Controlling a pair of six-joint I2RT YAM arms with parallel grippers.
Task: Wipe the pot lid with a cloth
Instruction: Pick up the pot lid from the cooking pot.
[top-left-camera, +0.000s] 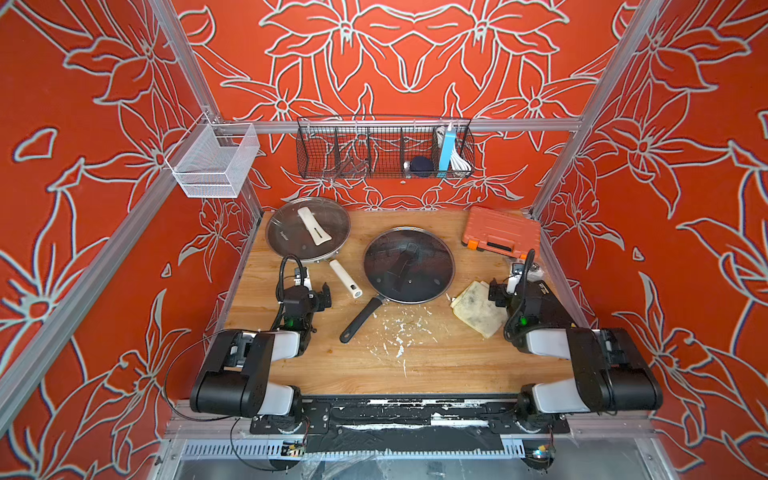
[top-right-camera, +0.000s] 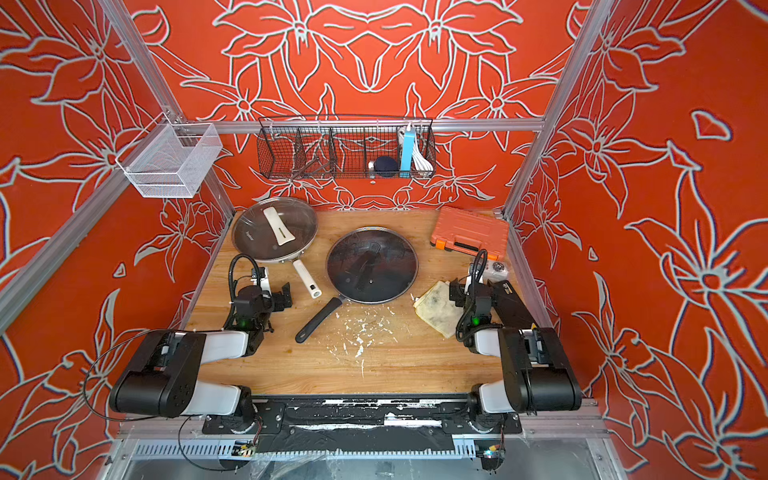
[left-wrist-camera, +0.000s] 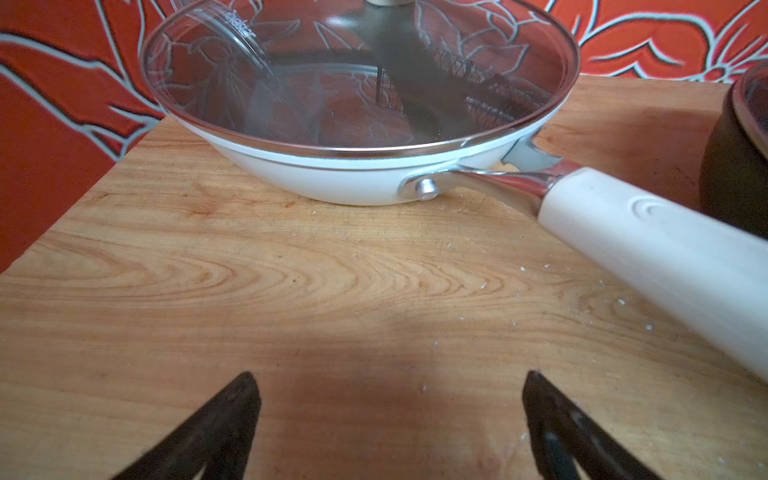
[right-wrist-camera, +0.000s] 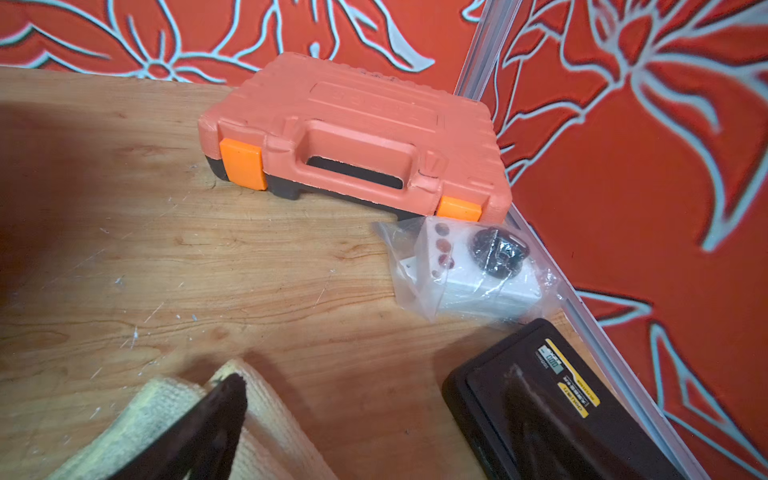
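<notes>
Nearby, the left tool (left-wrist-camera: 390, 378) is hanging spread and empty over the table (top-left-camera: 415, 365). The right tool (top-left-camera: 498, 293), equally spread, is hovering at the cloth (top-left-camera: 478, 309) lying flat there. No pickup is to be seen: it is not closed on the cloth, nor reaching farther to the dark pot lid (top-left-camera: 409, 264).

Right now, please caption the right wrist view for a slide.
Open right pincer at the cloth; orange case and plastic bag beyond.
</notes>
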